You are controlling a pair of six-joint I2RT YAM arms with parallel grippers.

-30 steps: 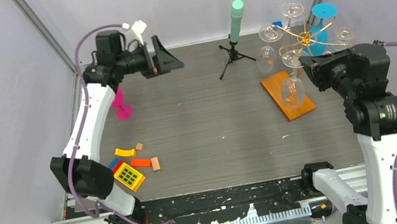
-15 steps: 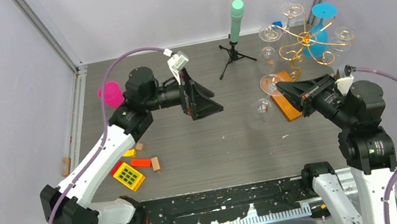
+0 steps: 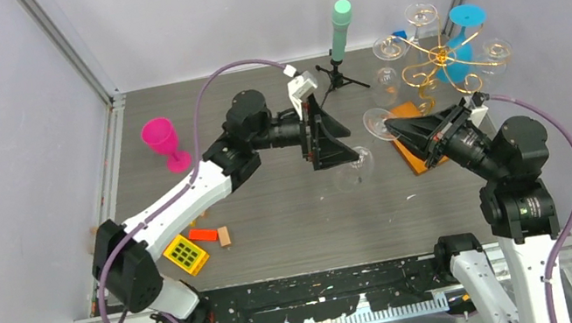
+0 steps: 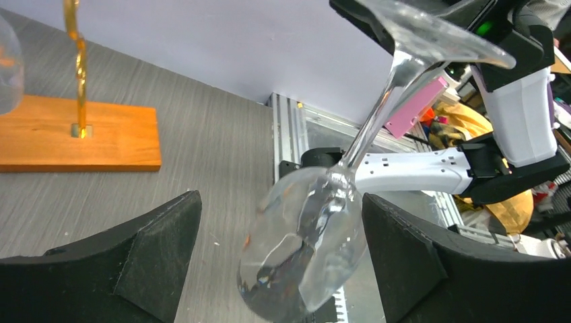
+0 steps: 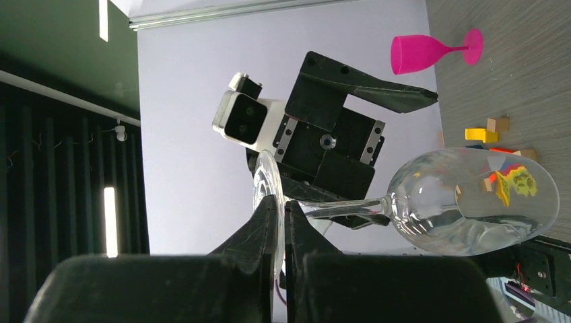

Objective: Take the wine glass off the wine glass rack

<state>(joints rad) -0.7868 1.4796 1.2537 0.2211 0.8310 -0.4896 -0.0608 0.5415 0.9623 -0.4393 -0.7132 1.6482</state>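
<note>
Right gripper (image 5: 281, 208): clamped on the foot of the wine glass (image 5: 471, 202), the disc edge-on between its fingers.
Wine glass: off the wine glass rack (image 3: 440, 56), tilted in the air, bowl lowest, over the table (image 3: 274, 217) right of centre.
Left gripper (image 4: 283, 232): fingers apart, flanking the bowl; probably not touching, hard to tell.
Rack: far right corner.

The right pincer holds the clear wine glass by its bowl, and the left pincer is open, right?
No: the right pincer holds the clear wine glass by its flat foot, as the right wrist view shows. The left pincer is open.
</note>
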